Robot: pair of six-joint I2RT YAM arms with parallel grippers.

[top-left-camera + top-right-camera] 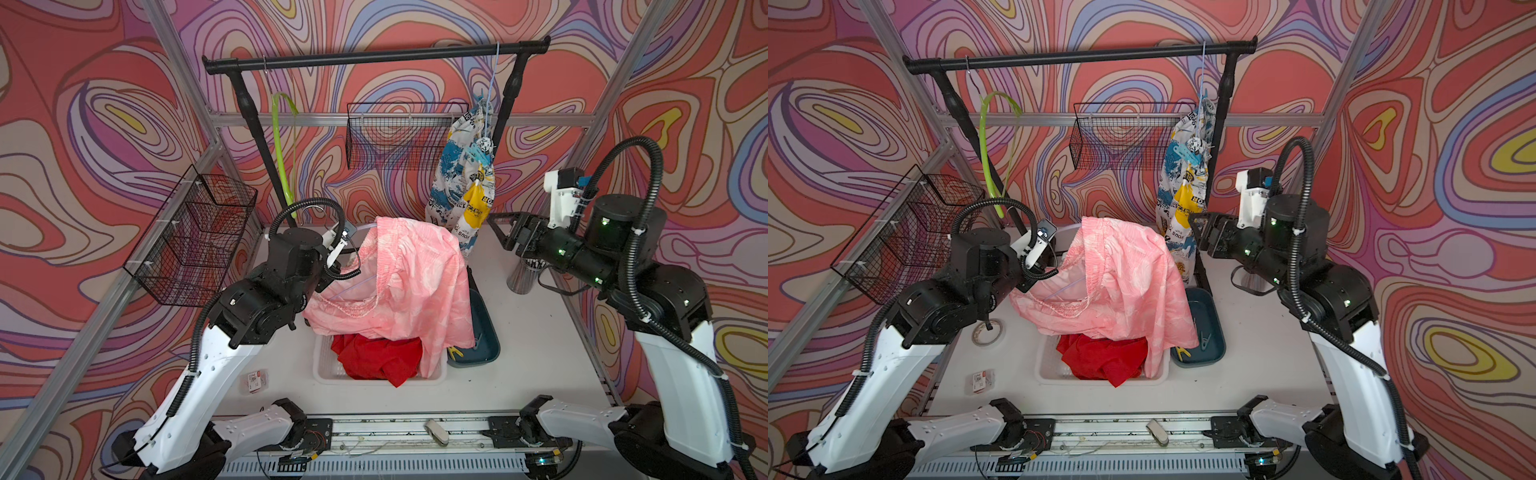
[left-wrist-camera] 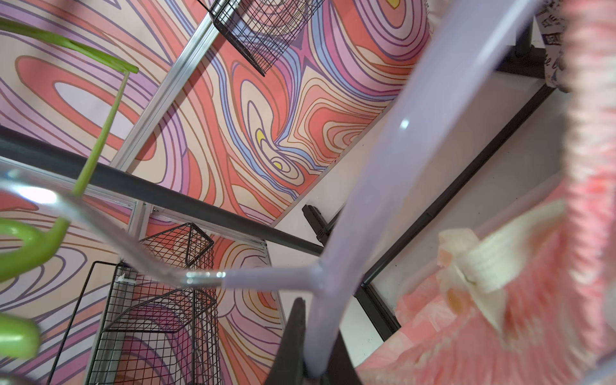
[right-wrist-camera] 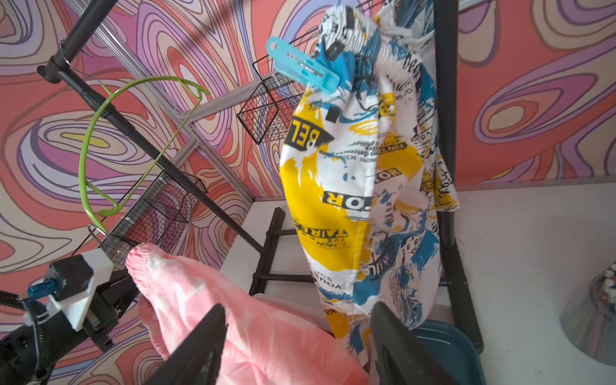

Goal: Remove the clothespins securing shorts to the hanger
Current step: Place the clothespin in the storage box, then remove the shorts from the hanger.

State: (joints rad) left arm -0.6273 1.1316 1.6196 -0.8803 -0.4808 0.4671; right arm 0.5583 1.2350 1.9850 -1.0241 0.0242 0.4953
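My left gripper [image 2: 313,365] is shut on the bar of a lilac hanger [image 2: 366,166], over which pale pink shorts [image 1: 415,282] [image 2: 500,333] are draped. A blurred white drawstring [image 2: 493,263] hangs from their waistband. Red shorts [image 1: 374,357] lie in the white basket [image 1: 326,374]. Print shorts [image 1: 461,183] [image 3: 350,183] hang from the black rail [image 1: 374,56], with a light blue clothespin [image 3: 301,68] [image 1: 1187,151] clipped near their top. My right gripper [image 3: 298,310] [image 1: 498,228] stands open below and in front of them, holding nothing.
A teal tray [image 1: 1208,307] right of the basket holds a yellow clothespin [image 1: 1183,353] and a teal-grey one [image 1: 1204,338]. A green hanger [image 1: 284,145] hangs bare. Wire baskets [image 1: 191,232] [image 1: 399,133] are on the walls. A metal cup [image 1: 523,278] stands under my right arm.
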